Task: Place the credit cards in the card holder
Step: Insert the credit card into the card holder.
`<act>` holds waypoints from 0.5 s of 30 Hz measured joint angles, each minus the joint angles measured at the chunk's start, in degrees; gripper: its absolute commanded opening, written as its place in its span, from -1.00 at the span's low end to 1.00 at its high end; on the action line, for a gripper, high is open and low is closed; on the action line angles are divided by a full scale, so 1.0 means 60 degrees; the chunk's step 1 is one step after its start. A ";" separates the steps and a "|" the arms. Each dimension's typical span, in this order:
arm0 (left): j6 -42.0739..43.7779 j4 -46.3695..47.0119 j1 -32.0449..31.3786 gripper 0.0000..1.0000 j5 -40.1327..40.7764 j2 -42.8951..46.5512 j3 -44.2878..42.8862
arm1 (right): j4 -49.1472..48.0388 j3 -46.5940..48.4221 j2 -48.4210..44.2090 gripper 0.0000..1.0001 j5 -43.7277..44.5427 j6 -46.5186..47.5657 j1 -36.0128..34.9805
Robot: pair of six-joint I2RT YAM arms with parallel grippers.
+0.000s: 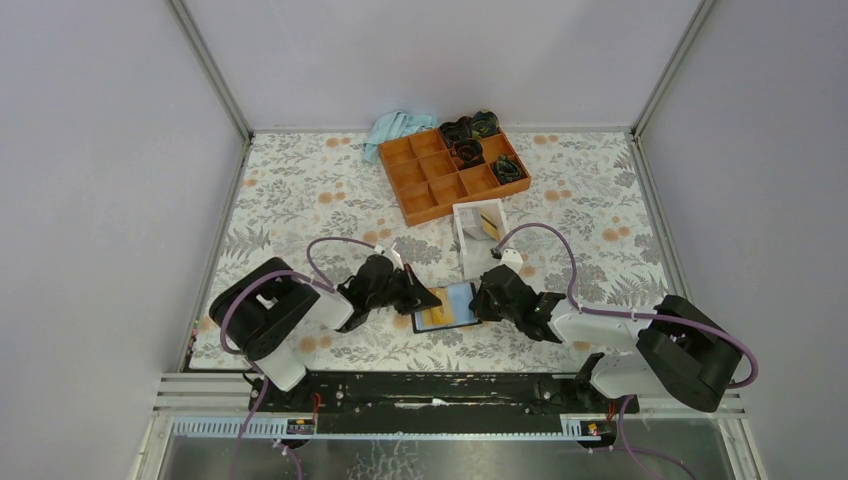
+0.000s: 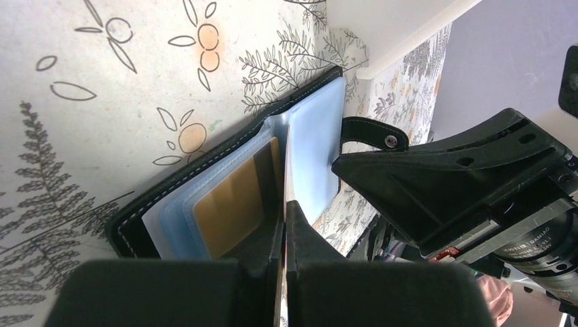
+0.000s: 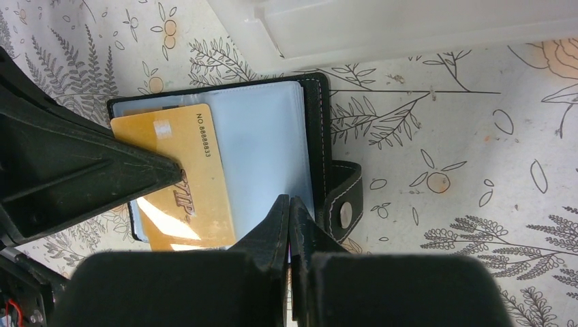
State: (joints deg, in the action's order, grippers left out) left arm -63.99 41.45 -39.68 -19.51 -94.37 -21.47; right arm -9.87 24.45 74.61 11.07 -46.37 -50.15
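1. The right gripper (image 3: 290,202), closed, presses the open card holder (image 3: 262,136) onto the table.
2. The gold credit card (image 3: 204,197) is over its left page, and the closed left gripper (image 3: 176,167) holds it.
3. The left gripper should push slowly and keep the card flat.

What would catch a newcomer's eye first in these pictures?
The open wallet lies front centre, with the left gripper and the right gripper, both shut, pointing at it from either side. A gold card is held over its light-blue pages in the left gripper's tip. Behind the wallet stand a white box and an orange tray.
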 measured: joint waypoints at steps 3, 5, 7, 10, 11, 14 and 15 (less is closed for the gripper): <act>0.0007 -0.0004 0.0000 -1.00 -0.0102 -0.0106 -0.0102 | -0.0044 0.0000 0.0022 -1.00 0.0000 0.0004 0.0000; 0.0025 -0.0015 0.0000 -1.00 -0.0157 -0.0175 -0.0182 | -0.0047 0.0000 0.0025 -1.00 0.0000 0.0004 0.0000; 0.0058 -0.0018 0.0000 -1.00 -0.0189 -0.0222 -0.0233 | -0.0047 0.0000 0.0025 -1.00 0.0000 0.0004 0.0000; 0.0109 -0.0044 0.0018 -1.00 -0.0273 -0.0302 -0.0331 | -0.0047 0.0000 0.0025 -1.00 0.0000 0.0004 0.0000; 0.0113 -0.0044 0.0029 -1.00 -0.0299 -0.0328 -0.0353 | -0.0047 0.0000 0.0025 -1.00 0.0000 0.0004 0.0000; 0.0124 -0.0044 0.0062 -1.00 -0.0390 -0.0372 -0.0382 | -0.0047 0.0000 0.0033 -1.00 0.0000 0.0004 0.0000; 0.0124 -0.0036 0.0076 -1.00 -0.0412 -0.0382 -0.0382 | -0.0051 0.0000 0.0033 -1.00 0.0000 0.0004 0.0000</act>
State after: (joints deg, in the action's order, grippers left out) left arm -63.24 41.23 -39.22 -21.98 -96.66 -23.77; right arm -10.17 24.45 74.81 11.07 -46.35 -50.15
